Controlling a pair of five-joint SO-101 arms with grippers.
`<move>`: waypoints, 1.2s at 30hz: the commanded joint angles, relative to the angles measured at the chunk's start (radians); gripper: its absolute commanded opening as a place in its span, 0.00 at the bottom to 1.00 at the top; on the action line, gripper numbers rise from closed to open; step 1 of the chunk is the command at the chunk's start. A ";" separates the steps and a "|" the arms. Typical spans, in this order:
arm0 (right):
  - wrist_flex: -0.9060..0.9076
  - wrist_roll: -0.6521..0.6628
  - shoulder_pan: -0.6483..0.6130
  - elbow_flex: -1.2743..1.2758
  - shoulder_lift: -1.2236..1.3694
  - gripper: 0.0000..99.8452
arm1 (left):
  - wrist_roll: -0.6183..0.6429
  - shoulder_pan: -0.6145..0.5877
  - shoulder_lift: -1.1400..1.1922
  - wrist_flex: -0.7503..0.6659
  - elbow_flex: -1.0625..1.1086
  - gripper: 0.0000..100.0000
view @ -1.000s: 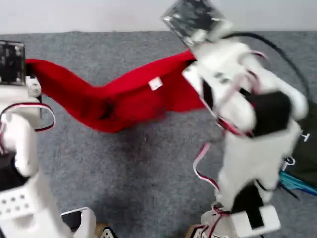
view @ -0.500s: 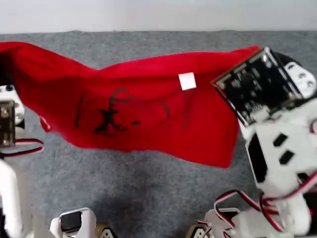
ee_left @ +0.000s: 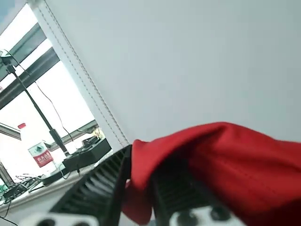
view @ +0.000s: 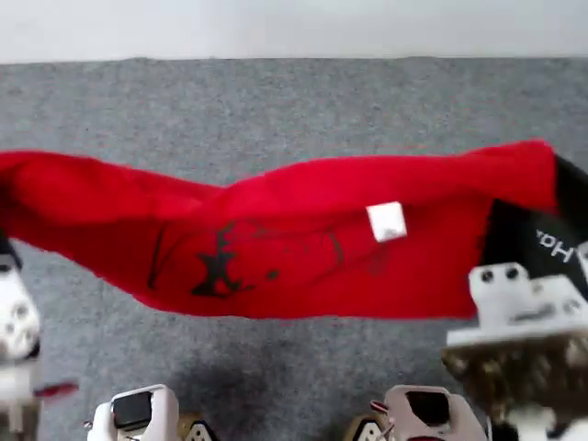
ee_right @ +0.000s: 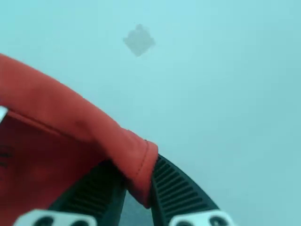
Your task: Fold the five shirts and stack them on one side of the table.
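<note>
Above the grey desk [view: 276, 110], you hold the red shirt [view: 303, 248] in the air, stretched between both arms. Its long axis runs left to right across nearly the whole width of the scene.

The left claw [ee_left: 143, 165] is pinched on a bunched fold of red fabric at the shirt's left end. The right claw [ee_right: 136, 165] is clamped on a hemmed corner at the right end. Neither arm is nearer the garment than the other, since each has its own end and the cloth sags slightly between them.

From above, the white tag [view: 386, 220] sits right of centre and the black print [view: 216, 266] left of centre. The right arm [view: 519, 303] stands near and to the right, and the left arm [view: 14, 322] sits at the near left edge. A dark item with white lettering [view: 551, 243] shows at the right edge beside the shirt's end; you cannot tell what it is.

The shirt looks spread and ready to be laid flat, with the folding itself not yet begun. The coming move likely turns on that left-right line. Lower both ends together and keep them level, so the body settles open on the desk and does not drop in a heap. If one pinch slips, the fabric will probably swing towards the other arm.
</note>
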 commanded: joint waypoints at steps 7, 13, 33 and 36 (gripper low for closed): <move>0.039 0.115 0.061 0.347 -0.216 0.01 | -0.075 -0.006 0.006 0.029 -0.148 0.02; 0.028 0.121 0.054 0.784 -0.318 0.01 | -0.126 0.000 0.051 0.176 0.061 0.02; -0.783 0.120 -0.142 1.689 -0.196 0.01 | -0.181 0.158 0.361 -0.620 1.092 0.02; -0.929 0.121 -0.133 1.688 -0.090 0.01 | -0.181 0.157 0.459 -0.717 1.061 0.02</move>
